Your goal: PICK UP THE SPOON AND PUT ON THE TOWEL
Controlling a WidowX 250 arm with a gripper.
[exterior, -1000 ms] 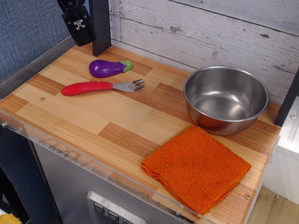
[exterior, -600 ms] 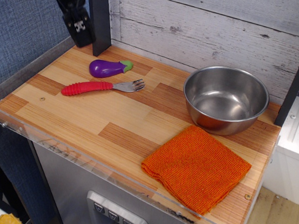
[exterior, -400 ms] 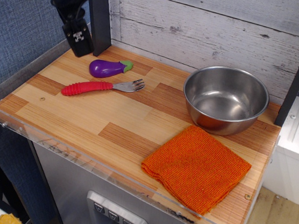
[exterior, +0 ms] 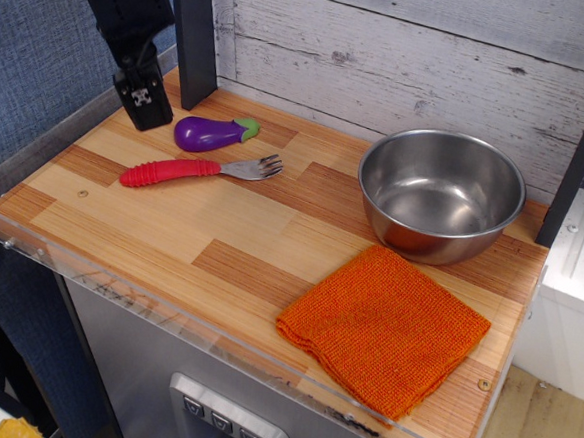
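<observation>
The gripper [exterior: 142, 108] hangs at the far left corner of the table [exterior: 171, 231], pointing down, holding nothing — I cannot tell how far open it is. The spoon [exterior: 200, 168] lies just to its right and nearer the front, lengthwise left to right, red handle closest. The towel [exterior: 385, 326] sits well apart — front right.

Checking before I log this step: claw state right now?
Claw: holding nothing; open or closed cannot be told from this view. It hangs at the far left of the table, apart from the spoon.
</observation>
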